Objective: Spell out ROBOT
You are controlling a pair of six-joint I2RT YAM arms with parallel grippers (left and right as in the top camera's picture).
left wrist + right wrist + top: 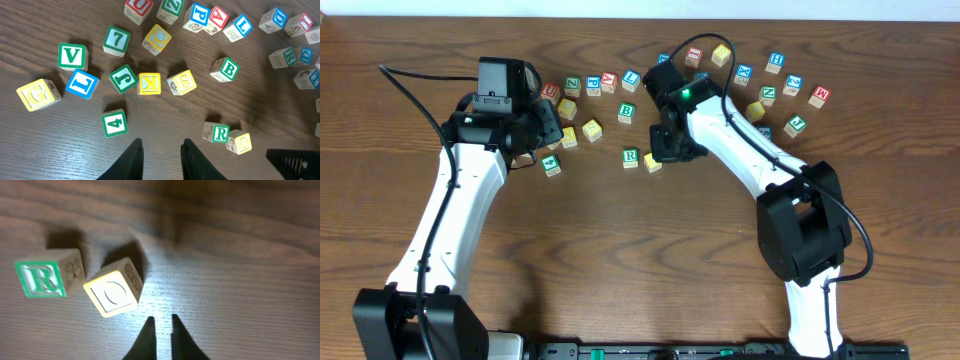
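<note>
R cube (42,278): green R in a green frame, reads upright in the right wrist view. O cube (112,292): yellow face with an outlined O, just right of the R cube, corner about touching it, turned out of square with it. Cubes have no long axis. Overhead, the R–O pair runs left to right near mid-table (620,260), on the near side of the scatter. B cube (626,112): green B, apart from the pair, on the far side of the R cube; the letter sits tilted in the left wrist view. Right gripper (162,332): over bare wood just beside the O cube, fingers pressed together, nothing held. Left gripper (162,160): fingers a little spread, empty, well left of the pair, 4 cube (114,124) (green) just ahead. Also legible there: K cube (149,83) and S cube (182,82), both yellow; J cube (122,78) and V cube (71,56), both green.
</note>
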